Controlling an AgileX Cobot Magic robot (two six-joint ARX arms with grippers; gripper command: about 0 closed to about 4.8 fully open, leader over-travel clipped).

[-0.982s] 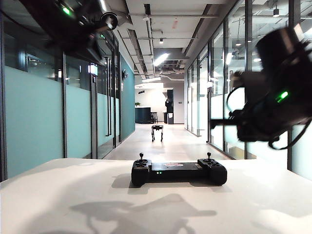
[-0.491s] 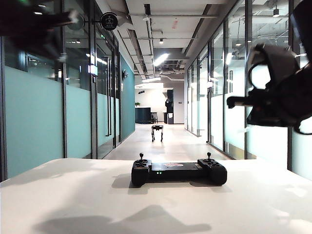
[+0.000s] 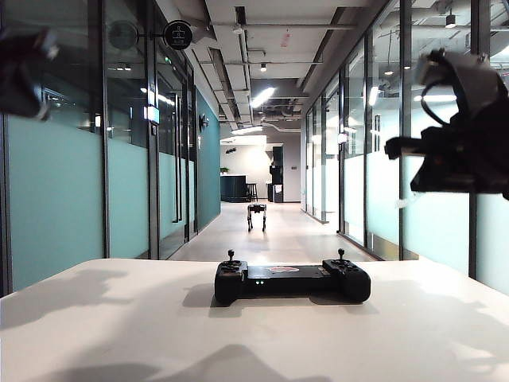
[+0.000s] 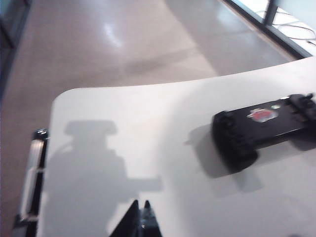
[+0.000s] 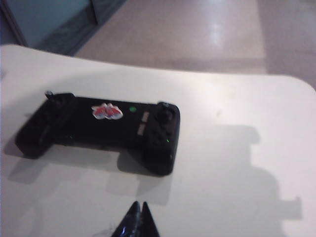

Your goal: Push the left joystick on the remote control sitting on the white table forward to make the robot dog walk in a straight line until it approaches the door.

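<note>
From the exterior view I counted one remote control [image 3: 292, 281] near the middle of the white worktop [image 3: 119, 318], its two thin sticks upright and untouched. One robot dog [image 3: 256, 215] stood far down the corridor floor, so I judged the walk either finished or well along, though I could not make out which door was meant. Both arms hung high, well apart from the remote: the left claw [image 3: 22, 72] at the left edge, the right claw [image 3: 457, 155] at the right.

In the left wrist view, my left claw [image 4: 142, 217] had its tips together, empty, above bare worktop well short of the rounded far corner.

In the right wrist view, the right claw [image 5: 138, 217] was likewise pressed together, holding nothing, over the worktop's near side.
</note>
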